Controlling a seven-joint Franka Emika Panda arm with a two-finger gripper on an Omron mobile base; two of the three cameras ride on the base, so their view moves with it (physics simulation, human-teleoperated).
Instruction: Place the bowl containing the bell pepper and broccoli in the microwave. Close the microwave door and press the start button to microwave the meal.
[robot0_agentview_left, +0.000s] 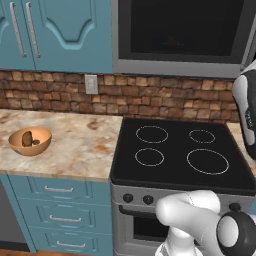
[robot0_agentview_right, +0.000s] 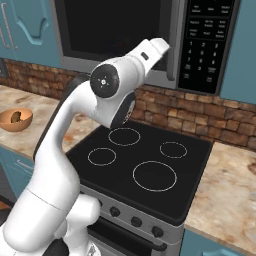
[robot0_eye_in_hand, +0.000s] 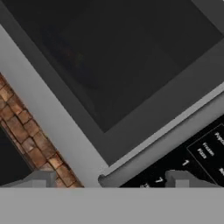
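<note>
Microwave shut above black stove, marble counter.

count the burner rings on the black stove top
4: on the stove, back left ring, back right ring, front left ring, front right ring, the largest. None looks hidden.

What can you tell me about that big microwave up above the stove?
The microwave is a wide grey box mounted above the black stove, between blue cabinets and over the brick backsplash. Its door looks shut: grey frame around dark glass, through which faint dim shapes show. A long grey bar handle runs beside a black keypad with white labels and numbers. The open gripper hovers by the handle's end.
</note>
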